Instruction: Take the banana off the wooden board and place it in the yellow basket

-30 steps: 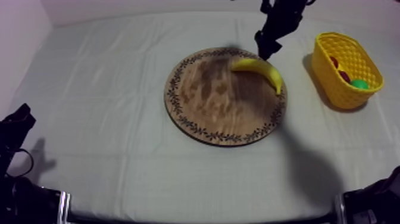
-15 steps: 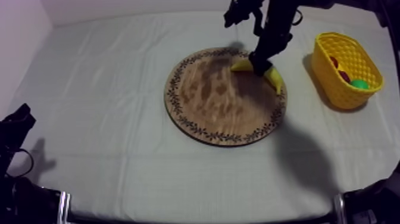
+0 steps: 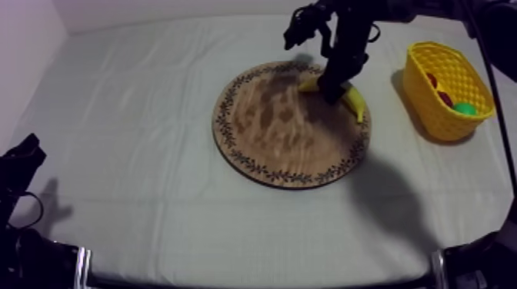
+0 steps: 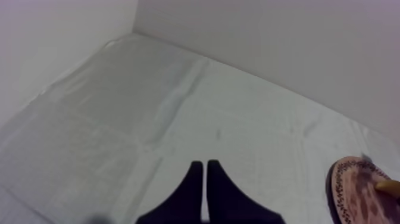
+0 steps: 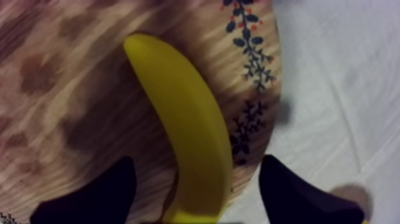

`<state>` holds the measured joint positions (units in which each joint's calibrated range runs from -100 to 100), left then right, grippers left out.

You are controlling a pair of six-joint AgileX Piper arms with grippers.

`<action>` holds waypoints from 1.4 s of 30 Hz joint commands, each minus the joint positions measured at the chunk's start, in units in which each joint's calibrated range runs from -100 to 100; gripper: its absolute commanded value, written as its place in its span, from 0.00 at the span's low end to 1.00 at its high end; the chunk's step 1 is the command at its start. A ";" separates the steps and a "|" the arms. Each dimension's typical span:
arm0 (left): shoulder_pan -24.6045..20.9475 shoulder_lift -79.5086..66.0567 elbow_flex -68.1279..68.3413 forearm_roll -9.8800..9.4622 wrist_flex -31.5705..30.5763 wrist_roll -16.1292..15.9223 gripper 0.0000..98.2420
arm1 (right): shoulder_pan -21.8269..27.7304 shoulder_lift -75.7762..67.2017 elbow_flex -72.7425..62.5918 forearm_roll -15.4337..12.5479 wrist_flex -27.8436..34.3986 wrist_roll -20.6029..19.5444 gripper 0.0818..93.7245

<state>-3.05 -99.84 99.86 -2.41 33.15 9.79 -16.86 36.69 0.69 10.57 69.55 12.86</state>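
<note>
The curved yellow toy banana lies at the right edge of the round wooden board, upper centre of the top view. The right gripper straddles it, fingers spread (not clamped). The yellow lattice basket stands at upper right. The left gripper is closed on nothing.

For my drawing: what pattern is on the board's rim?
Rim: dark leafy sprigs with red dots; clearest in the right wrist view.

My right gripper is down on the banana, which lies on the board by its upper-right rim. The basket sits right of the board, apart from it, with a small red fruit and something green inside. My left gripper rests well off the board's lower left.
</note>
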 commanded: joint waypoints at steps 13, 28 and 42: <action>-0.02 0.02 0.03 -0.01 -0.01 0.00 0.00 | -0.27 1.44 1.88 1.05 -3.35 -0.04 0.21; -0.02 0.02 0.03 -0.01 -0.01 0.00 0.00 | -0.76 -9.16 -1.92 -0.56 2.21 2.25 0.17; -0.02 0.02 0.03 -0.01 -0.01 0.00 0.00 | -0.29 -20.66 -16.26 -3.44 17.48 4.94 0.18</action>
<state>-3.05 -99.84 99.86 -2.41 33.15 9.79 -17.20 16.49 -14.81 7.16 86.29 17.83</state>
